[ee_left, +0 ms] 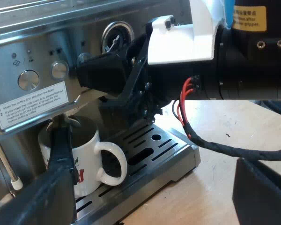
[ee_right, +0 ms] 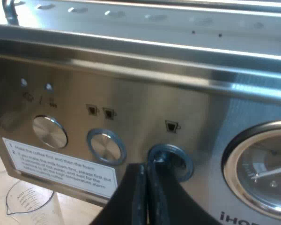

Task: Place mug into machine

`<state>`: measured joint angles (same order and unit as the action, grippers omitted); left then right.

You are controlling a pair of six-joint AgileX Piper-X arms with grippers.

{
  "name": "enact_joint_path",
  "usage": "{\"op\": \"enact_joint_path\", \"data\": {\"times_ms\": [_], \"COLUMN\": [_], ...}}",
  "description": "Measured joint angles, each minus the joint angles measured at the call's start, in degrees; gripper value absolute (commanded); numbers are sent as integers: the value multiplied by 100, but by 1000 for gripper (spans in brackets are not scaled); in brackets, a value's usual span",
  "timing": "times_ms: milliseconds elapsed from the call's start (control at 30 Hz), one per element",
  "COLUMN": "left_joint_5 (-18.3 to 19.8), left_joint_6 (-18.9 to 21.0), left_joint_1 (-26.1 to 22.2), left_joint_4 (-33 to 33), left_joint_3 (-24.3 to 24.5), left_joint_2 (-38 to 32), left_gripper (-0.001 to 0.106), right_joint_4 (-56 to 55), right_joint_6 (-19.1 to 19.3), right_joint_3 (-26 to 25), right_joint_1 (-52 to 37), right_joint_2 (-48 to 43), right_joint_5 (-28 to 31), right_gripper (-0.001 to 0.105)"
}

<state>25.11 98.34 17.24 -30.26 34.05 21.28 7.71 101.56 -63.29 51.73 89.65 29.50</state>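
- The left gripper (ee_left: 150,143) hung low before the espresso machine (ee_left: 33,47), its fingers (ee_left: 61,159) wide apart and holding nothing.
- The machine's black portafilter handle crossed in front of the white mug (ee_left: 86,154), reaching up near its rim.
- The mug stood upright on the slotted drip tray (ee_left: 164,150) at the machine's front, below the control panel, its handle turned toward the desk (ee_left: 215,126).
- The right gripper (ee_right: 147,166) had its fingers pressed together, tips at a ringed round button (ee_right: 178,161) on the panel, near the pressure gauge (ee_right: 262,168).
- A measuring glass (ee_right: 25,201) stood below the panel's instruction label.
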Motion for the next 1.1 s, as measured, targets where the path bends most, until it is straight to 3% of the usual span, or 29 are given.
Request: {"op": "enact_joint_path", "data": {"times_ms": [467,533,633,700,800,900,1100], "left_joint_5": [0,0,0,0,0,0,0], "left_joint_6": [0,0,0,0,0,0,-18], "left_joint_1": [0,0,0,0,0,0,0], "left_joint_4": [0,0,-10,-10,-62,-319,-692], "left_joint_3": [0,0,68,150,299,469,747], "left_joint_2": [0,0,0,-24,-41,-41,-56], "left_gripper": [72,72,72,72,72,72,72], "right_joint_4": [-90,-234,-499,-736,-1071,-1593,-2349], "right_joint_6": [0,0,0,-5,-85,-109,-126], "right_joint_3": [0,0,0,0,0,0,0], "right_joint_1": [0,-7,-7,39,96,168,328], "right_joint_2": [-17,-60,-176,-316,-521,-826,-1416], "right_joint_5": [-62,-101,-75,-70,-302,-672,-871], "right_gripper": [1,9,38,63,84,88,87]}}
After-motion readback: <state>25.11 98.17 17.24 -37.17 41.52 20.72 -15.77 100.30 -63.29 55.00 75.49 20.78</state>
